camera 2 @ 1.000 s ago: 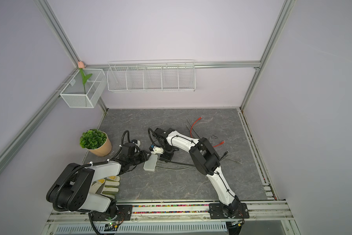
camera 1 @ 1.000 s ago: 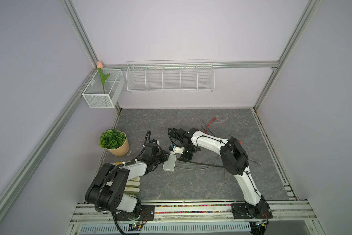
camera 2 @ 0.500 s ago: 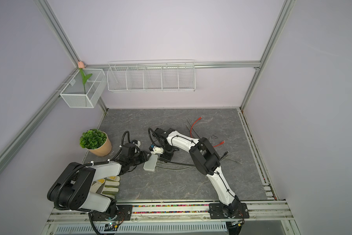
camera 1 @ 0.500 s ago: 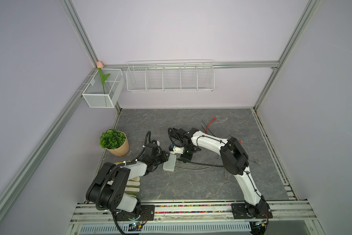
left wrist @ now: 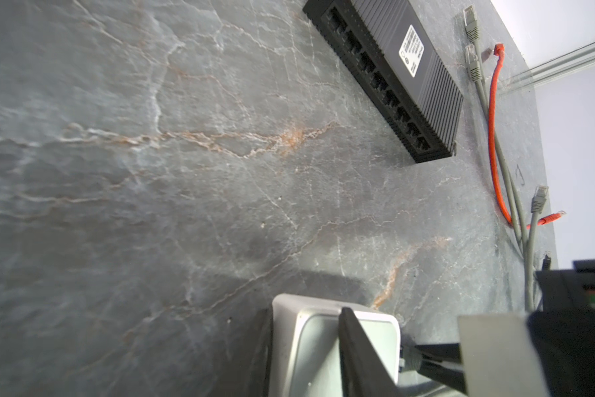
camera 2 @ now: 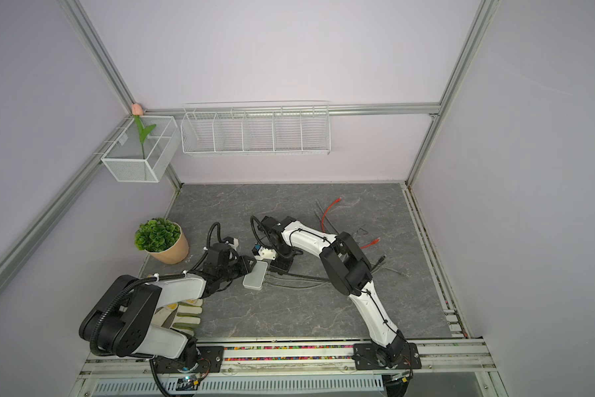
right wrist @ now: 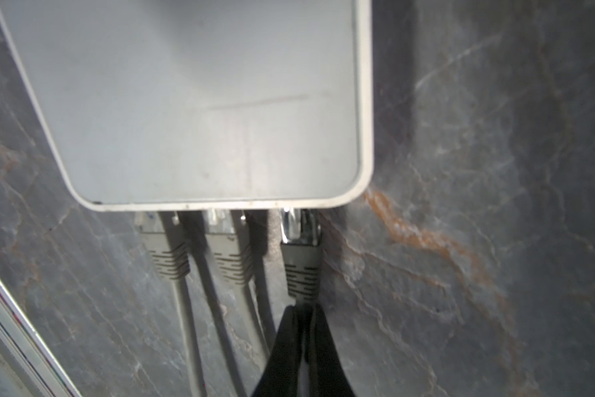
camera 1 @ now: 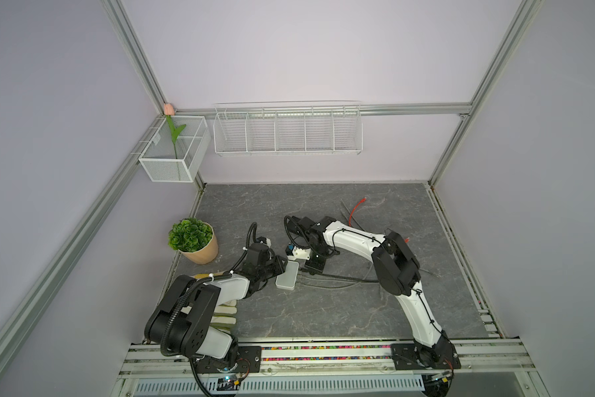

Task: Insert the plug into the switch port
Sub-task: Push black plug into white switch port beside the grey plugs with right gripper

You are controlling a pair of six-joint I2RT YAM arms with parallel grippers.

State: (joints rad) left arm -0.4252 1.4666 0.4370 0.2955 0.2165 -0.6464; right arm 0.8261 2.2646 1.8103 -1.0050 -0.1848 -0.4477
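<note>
A potted plant [camera 1: 193,240] stands near gloves [camera 2: 182,314] on the stone tabletop [camera 1: 323,309].

Dark grey plug [right wrist: 302,264] seated at flat white switch's [right wrist: 193,103] edge port, beside two grey plugs.

white label on black switch [left wrist: 412,51], print too small, unreadable

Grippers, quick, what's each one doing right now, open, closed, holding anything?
Left gripper: jaws part open at the white switch.
Right gripper: jaws shut on the dark cable just behind its plug at the switch's port.
</note>
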